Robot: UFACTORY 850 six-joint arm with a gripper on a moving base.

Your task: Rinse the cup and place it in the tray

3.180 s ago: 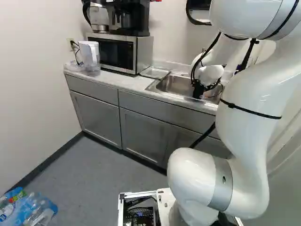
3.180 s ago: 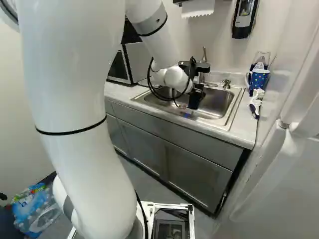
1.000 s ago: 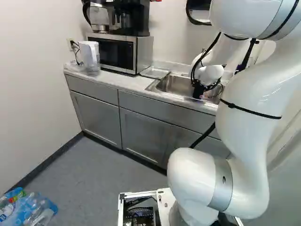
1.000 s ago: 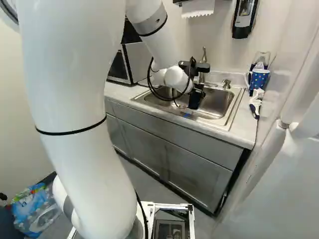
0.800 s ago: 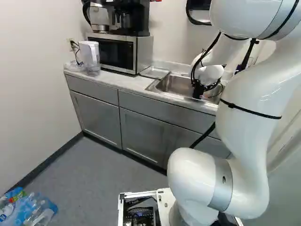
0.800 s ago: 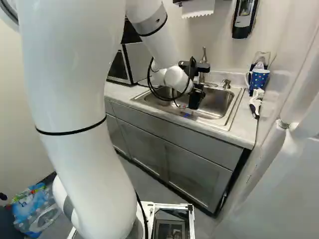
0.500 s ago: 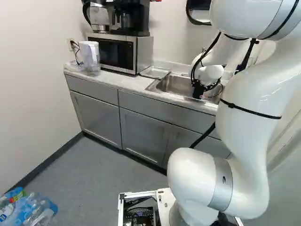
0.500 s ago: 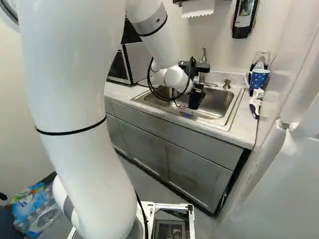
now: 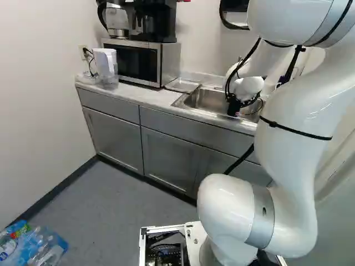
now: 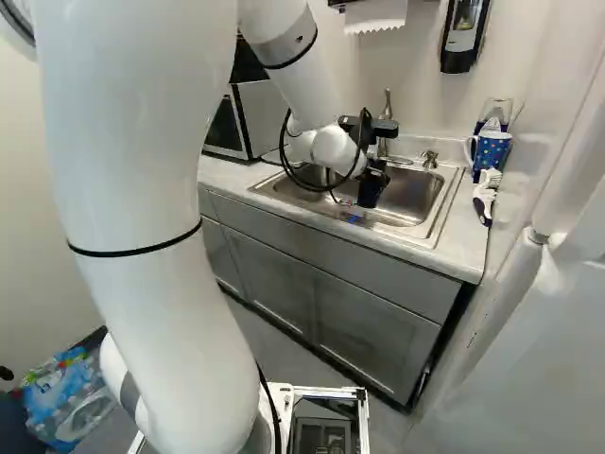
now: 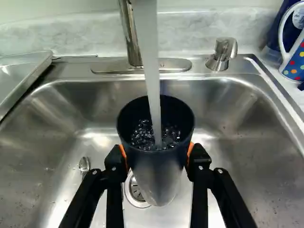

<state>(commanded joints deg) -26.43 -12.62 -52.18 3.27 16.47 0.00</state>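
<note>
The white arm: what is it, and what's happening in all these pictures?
That's a robot arm. Two pictures come from cameras on its base, behind the arm, to its left and right. The third comes from its wrist, looking along its gripper. The gripper's two fingers, with orange pads, squeeze a black cup from both sides. Water from the faucet pours into the cup over the sink. What looks like a spoon lies in the sink. Around the sink are a metal tray, a microwave and a polka-dot mug.

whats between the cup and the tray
Just part of the sink, its rim and sloping inner wall, lies between the cup and the tray; the wrist view shows it.
</note>
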